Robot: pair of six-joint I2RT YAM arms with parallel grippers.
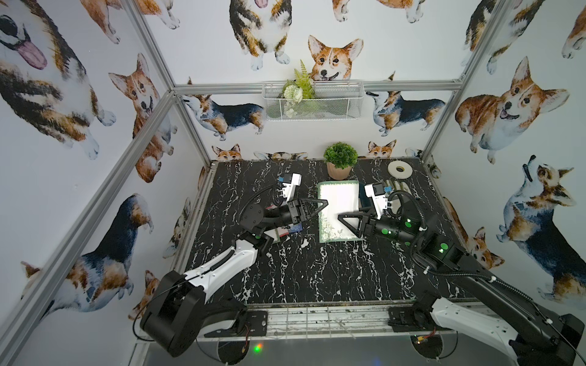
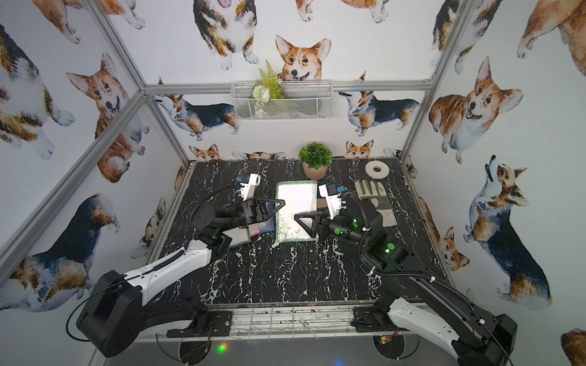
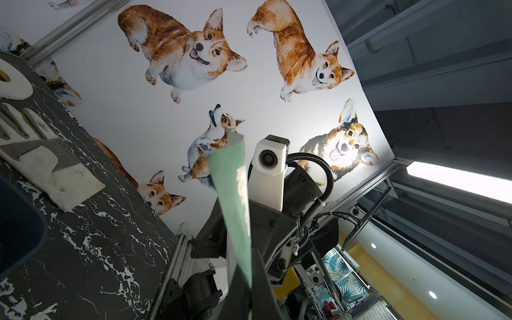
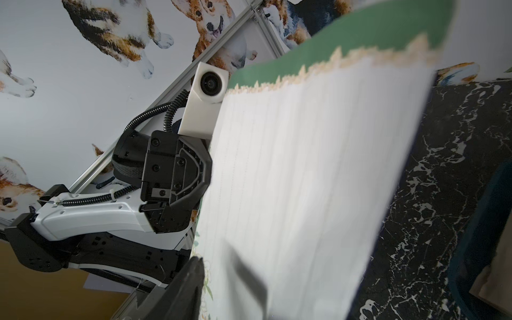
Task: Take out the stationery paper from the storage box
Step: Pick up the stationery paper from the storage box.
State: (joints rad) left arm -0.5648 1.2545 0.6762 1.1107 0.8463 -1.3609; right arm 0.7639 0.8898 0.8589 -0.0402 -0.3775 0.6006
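With left end effector (image 1: 324,202) clamped on stationery paper (image 1: 337,199), verify right end effector (image 1: 341,218) — cannot tell if gripping; move arms together.

Both top views high, looking down on whole table (image 1: 301,279) — wrist views close, facing each other.

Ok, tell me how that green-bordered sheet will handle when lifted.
Likely floppy: the green-bordered sheet curls over at its far end in the right wrist view. Probably very light: edge-on it looks paper-thin. It could crease where the left gripper pinches its edge.
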